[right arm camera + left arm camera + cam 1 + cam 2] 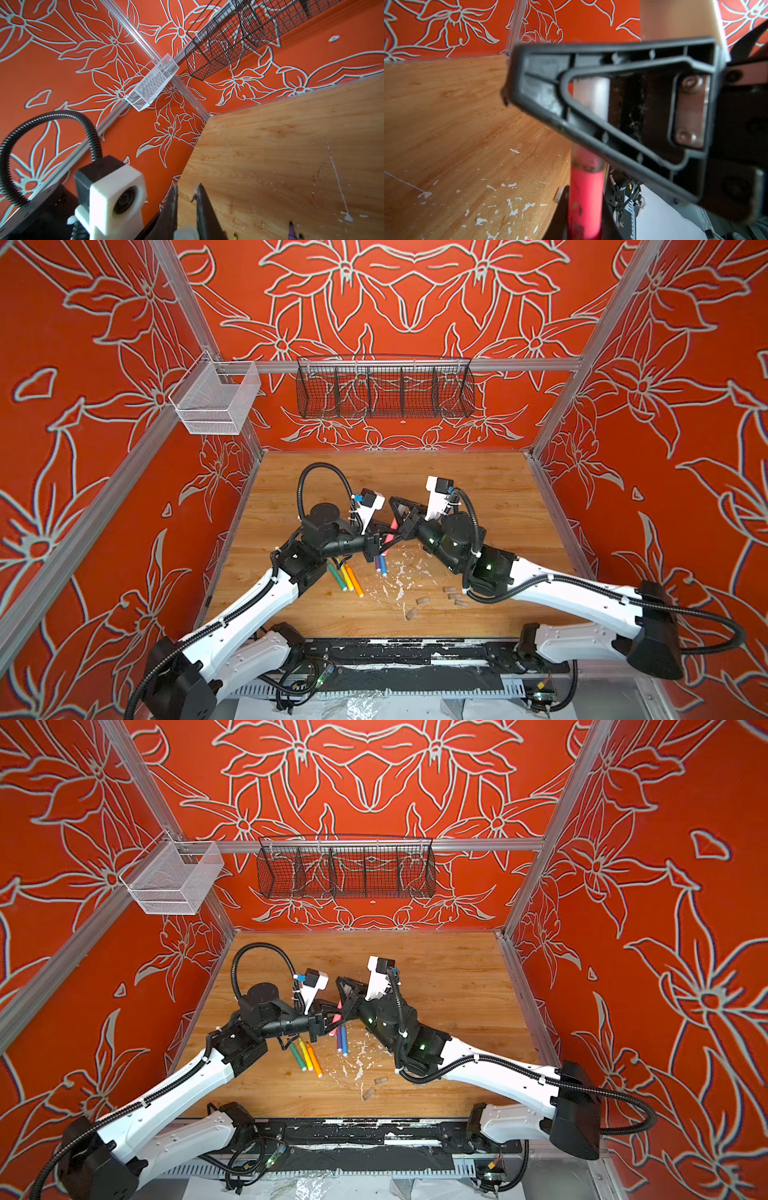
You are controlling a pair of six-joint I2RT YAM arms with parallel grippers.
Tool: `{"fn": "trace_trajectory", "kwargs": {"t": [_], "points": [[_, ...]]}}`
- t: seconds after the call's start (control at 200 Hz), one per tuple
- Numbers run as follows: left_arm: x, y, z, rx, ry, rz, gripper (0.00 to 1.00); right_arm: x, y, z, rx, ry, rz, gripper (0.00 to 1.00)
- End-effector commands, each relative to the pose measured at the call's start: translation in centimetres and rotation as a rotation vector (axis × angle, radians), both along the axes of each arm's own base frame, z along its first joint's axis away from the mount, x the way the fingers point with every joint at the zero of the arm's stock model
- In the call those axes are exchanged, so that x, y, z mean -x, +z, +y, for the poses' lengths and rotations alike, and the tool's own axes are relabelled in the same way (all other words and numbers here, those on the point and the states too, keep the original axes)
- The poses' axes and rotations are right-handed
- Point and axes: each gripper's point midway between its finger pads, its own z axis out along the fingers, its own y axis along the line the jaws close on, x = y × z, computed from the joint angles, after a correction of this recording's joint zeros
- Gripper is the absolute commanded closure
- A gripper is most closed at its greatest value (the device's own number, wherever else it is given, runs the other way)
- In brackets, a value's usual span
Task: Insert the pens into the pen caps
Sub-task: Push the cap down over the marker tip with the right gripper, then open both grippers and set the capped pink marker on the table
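Observation:
My left gripper (384,541) (584,218) is shut on the pink pen (390,531) (336,1017) (584,199), held above the table. A translucent pen cap (586,161) (186,233) sits over the pen's upper end. My right gripper (392,502) (187,187) is shut on that cap, which lies deep between its fingers, near their base. The green (336,576), yellow (345,576) and orange (355,581) pens lie side by side under the left arm. The purple (377,562) and blue (383,567) pens lie beside them. Several loose pen caps (423,600) (380,1080) lie near the right forearm.
White paint flecks (399,572) are scattered over the wooden table (478,489). A black wire basket (384,391) hangs on the back wall. A white mesh basket (216,400) hangs at the left corner. Red patterned walls close in three sides.

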Motion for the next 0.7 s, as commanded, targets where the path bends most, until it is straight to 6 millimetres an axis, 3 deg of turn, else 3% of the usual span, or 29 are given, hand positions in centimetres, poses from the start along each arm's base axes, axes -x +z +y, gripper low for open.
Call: {"fn": "trace_trajectory", "kwargs": {"t": [0.0, 0.125, 0.25, 0.33, 0.43, 0.445, 0.505, 0.551, 0.671, 0.696], "points": [[-4.8, 7.8, 4.2, 0.114, 0.399, -0.290, 1.00, 9.8, -7.8, 4.4, 0.294, 0.423, 0.168, 0.79], [-1.4, 5.6, 1.8, 0.072, 0.331, -0.319, 1.00, 8.8, -6.3, 4.2, 0.279, 0.405, 0.157, 0.77], [1.0, 4.2, 0.8, 0.089, 0.277, -0.318, 1.00, 8.3, -5.5, 4.2, 0.269, 0.396, 0.143, 0.73], [1.5, 3.7, 1.0, 0.100, 0.282, -0.306, 1.00, 8.1, -5.4, 4.2, 0.276, 0.397, 0.146, 0.59], [1.4, 3.7, 1.5, 0.103, 0.306, -0.292, 1.00, 8.2, -5.9, 4.2, 0.277, 0.398, 0.159, 0.56], [1.4, 3.6, 1.5, 0.099, 0.307, -0.288, 1.00, 8.1, -6.0, 4.1, 0.277, 0.396, 0.161, 0.57], [1.4, 3.9, 1.6, 0.104, 0.309, -0.286, 1.00, 8.1, -6.1, 4.0, 0.278, 0.387, 0.160, 0.80], [1.3, 4.0, 1.7, 0.107, 0.317, -0.281, 1.00, 8.0, -6.1, 3.8, 0.283, 0.377, 0.160, 0.89], [0.1, 3.3, 2.5, 0.085, 0.402, -0.203, 1.00, 7.3, -6.1, 2.8, 0.306, 0.330, 0.158, 1.00], [-0.2, 2.9, 2.7, 0.068, 0.419, -0.174, 0.91, 6.9, -6.2, 2.3, 0.324, 0.306, 0.159, 1.00]]}}
